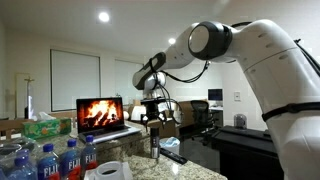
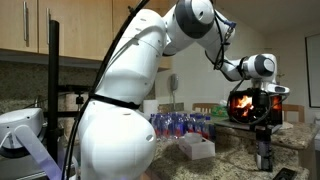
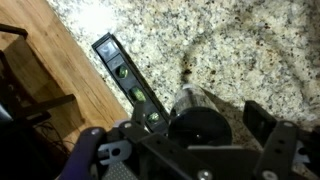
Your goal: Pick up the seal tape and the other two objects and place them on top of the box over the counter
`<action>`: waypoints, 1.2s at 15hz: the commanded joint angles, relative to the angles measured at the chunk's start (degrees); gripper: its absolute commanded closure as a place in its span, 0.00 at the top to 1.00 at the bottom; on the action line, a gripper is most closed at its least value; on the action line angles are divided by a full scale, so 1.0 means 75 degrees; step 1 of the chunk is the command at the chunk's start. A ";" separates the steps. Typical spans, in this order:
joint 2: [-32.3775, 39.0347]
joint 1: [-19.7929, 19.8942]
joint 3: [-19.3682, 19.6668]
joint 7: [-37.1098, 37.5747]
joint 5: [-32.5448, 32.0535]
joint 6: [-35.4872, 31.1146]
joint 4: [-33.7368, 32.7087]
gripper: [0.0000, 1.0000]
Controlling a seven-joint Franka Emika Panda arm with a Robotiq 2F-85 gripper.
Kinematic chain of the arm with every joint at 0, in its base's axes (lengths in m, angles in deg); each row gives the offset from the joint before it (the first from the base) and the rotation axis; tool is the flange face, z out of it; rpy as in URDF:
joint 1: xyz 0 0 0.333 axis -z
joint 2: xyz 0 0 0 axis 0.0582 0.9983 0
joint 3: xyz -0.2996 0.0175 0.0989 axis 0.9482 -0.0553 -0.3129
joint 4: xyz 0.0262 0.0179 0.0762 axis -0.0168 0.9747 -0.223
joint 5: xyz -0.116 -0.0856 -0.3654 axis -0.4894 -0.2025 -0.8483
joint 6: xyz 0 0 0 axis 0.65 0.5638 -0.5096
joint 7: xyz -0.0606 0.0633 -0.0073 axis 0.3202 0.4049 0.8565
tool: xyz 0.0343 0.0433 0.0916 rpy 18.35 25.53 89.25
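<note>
**Pincer wide open above the dark cylinder**

At the far left in an exterior view stands a green cardboard tissue box (image 1: 45, 128), with a cluster of blue-labelled plastic water bottles (image 1: 55, 160) in front of it. Next comes an open laptop (image 1: 100, 113), its screen showing a fire. Below it, near the front edge of the light speckled granite-look counter (image 1: 195, 172), lies the small white roll of seal tape (image 1: 112, 171), to the left of the pincer and apart from it.

The robot's two-fingered gripper (image 1: 152, 122) hangs straight over the slim dark upright cylinder with a black top (image 1: 153, 148), with a gap between them. In the wrist view the cylinder (image 3: 195, 108) shows between the spread fingers (image 3: 264, 122), which stand wide and hold nothing.

Just right of the cylinder lies the flat black elongated bar (image 1: 172, 157). In the wrist view it (image 3: 128, 80) runs diagonally, with small green windows.

In an exterior view the low pale rectangular box (image 2: 197, 148) lies on the counter, well left of the gripper (image 2: 263, 128).
</note>
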 commanded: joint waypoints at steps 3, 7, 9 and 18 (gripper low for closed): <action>-0.0048 -0.0065 0.0058 0.0153 -0.0203 0.0207 0.0054 0.61; -0.0073 -0.0057 0.0074 0.0160 -0.0241 0.0217 0.0095 0.33; -0.0109 -0.0069 0.0079 0.0167 -0.0267 0.0205 0.0142 0.27; -0.0623 -0.0158 0.0041 0.0068 -0.0363 -0.0012 0.0533 0.26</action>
